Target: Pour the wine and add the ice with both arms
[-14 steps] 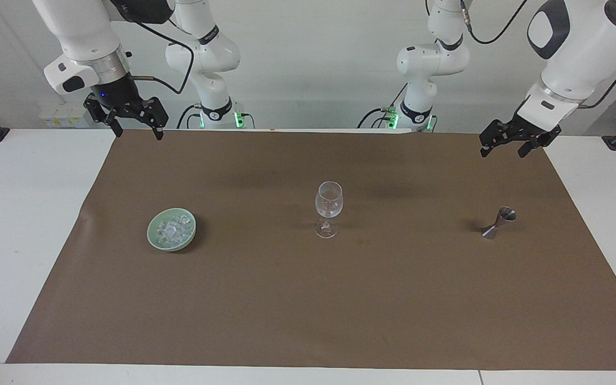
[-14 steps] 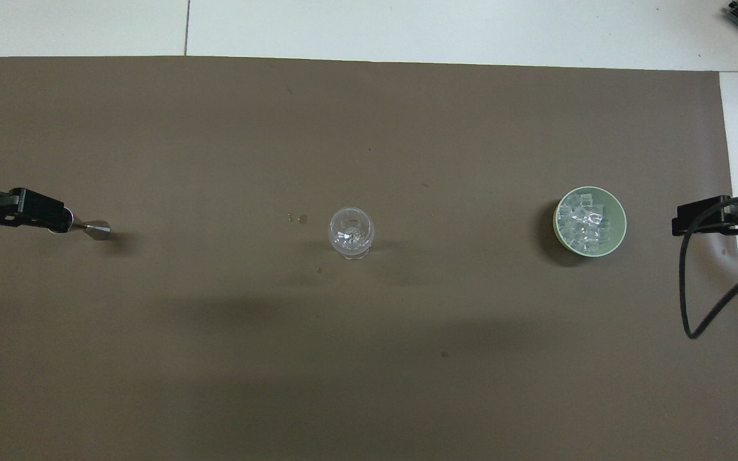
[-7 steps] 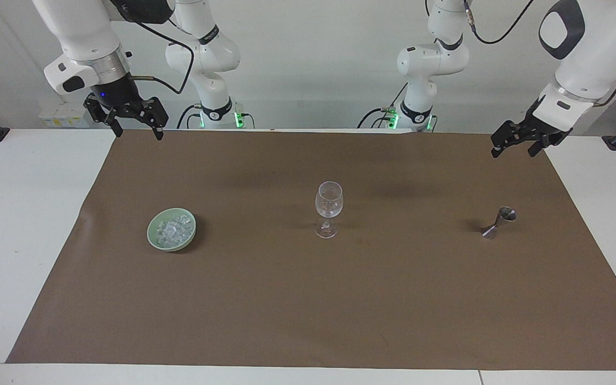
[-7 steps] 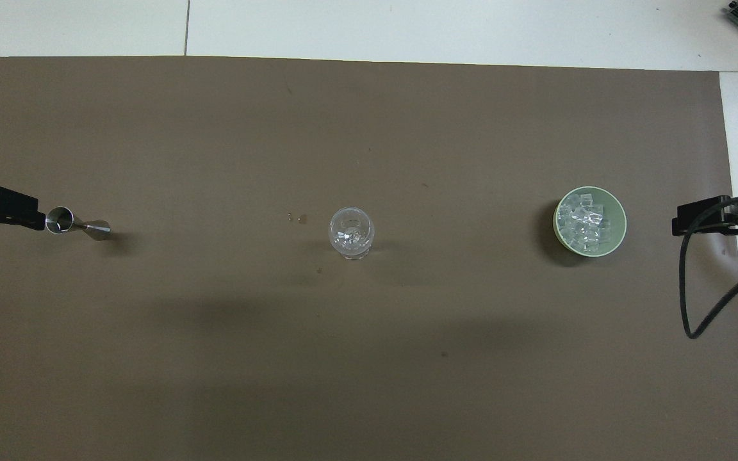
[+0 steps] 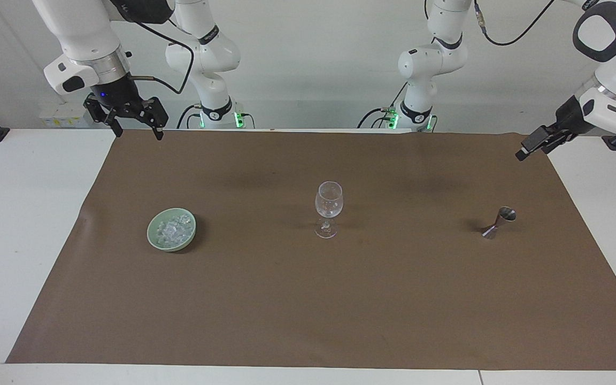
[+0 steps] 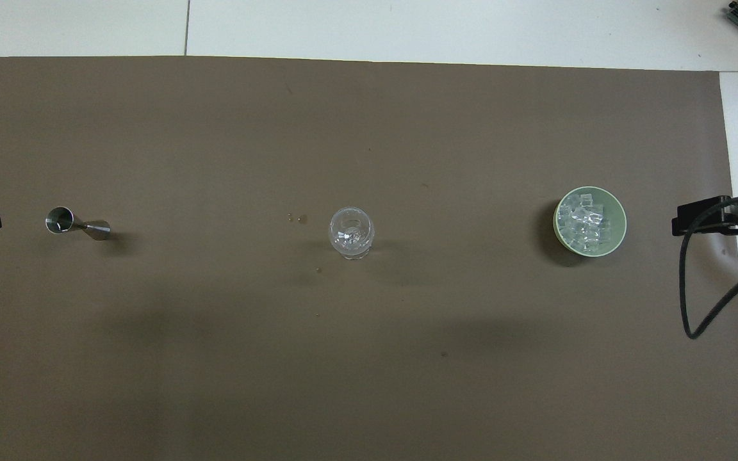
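Right claw (image 5: pixel 138 132): we see it hanging high over the corner of the brown mat (image 5: pixel 308 310) at the right arm's end, fingers spread wide and holding nothing.
Bowl (image 5: pixel 154 235): it sits on the mat well below this claw and well apart from it, toward the middle of the table.
Ice (image 5: pixel 171 229): small clear chunks are heaped in the bowl, and none are in the claw.
How we would take the ice: come straight down over the heap, narrow the fingers first, and pick one chunk off the top. We judge the chunks slippery, so a slow, light squeeze is best.
Glass (image 5: pixel 329 206): it stands upright mid-mat, between the two claws and well apart from both. We cannot tell what it holds.
Care at the glass: it is tall on a thin stem and would tip easily. We should release from just above the rim and never brush the bowl of the glass.
Drops (image 6: pixel 298 218): a few small wet spots lie on the mat just beside the glass.
Measuring cup (image 5: pixel 498 222): the small metal cup lies on its side on the mat, below the left claw and apart from it.
Left claw (image 5: pixel 527 151): it is raised over the mat's edge at the left arm's end, seen edge-on. We take it to be wide open and empty.
How we would pour: grip the cup at its narrow waist, keep it level, and tilt only over the glass.
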`<control>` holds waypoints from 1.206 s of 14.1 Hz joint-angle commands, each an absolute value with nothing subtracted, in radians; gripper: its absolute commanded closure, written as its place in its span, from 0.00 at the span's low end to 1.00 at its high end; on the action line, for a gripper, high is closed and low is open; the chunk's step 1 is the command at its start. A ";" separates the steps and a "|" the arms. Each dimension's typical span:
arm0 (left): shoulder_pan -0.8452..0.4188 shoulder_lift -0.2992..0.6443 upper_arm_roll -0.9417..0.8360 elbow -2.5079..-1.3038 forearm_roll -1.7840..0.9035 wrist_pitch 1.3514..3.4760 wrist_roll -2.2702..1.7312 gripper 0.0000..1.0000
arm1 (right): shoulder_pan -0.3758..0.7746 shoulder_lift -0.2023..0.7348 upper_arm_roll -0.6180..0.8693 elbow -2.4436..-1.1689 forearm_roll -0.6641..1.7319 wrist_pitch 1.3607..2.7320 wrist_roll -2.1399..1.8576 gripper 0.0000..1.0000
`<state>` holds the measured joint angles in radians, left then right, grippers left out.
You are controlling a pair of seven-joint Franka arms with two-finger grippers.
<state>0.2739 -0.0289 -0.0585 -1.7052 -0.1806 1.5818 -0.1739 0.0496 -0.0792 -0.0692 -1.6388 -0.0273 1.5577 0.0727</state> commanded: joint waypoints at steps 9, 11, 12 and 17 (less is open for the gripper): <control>0.389 -0.081 -0.066 -1.893 -0.409 1.742 -0.520 0.00 | 0.044 -0.101 -0.064 -1.666 -0.015 1.569 0.077 0.00; 0.414 -0.072 -0.064 -1.908 -0.487 1.746 -0.535 0.00 | 0.044 -0.101 -0.064 -1.666 -0.015 1.569 0.077 0.00; 0.440 -0.071 -0.064 -1.931 -0.530 1.758 -0.540 0.00 | 0.044 -0.101 -0.064 -1.666 -0.015 1.569 0.077 0.00; 0.471 -0.057 -0.064 -1.983 -0.636 1.815 -0.566 0.00 | 0.044 -0.101 -0.064 -1.666 -0.015 1.569 0.077 0.00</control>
<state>0.4547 -0.0487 -0.0555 -1.9570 -0.5915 1.7780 -0.5334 0.0496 -0.0792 -0.0692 -1.6389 -0.0274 1.5577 0.0727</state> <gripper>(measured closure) 0.000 0.000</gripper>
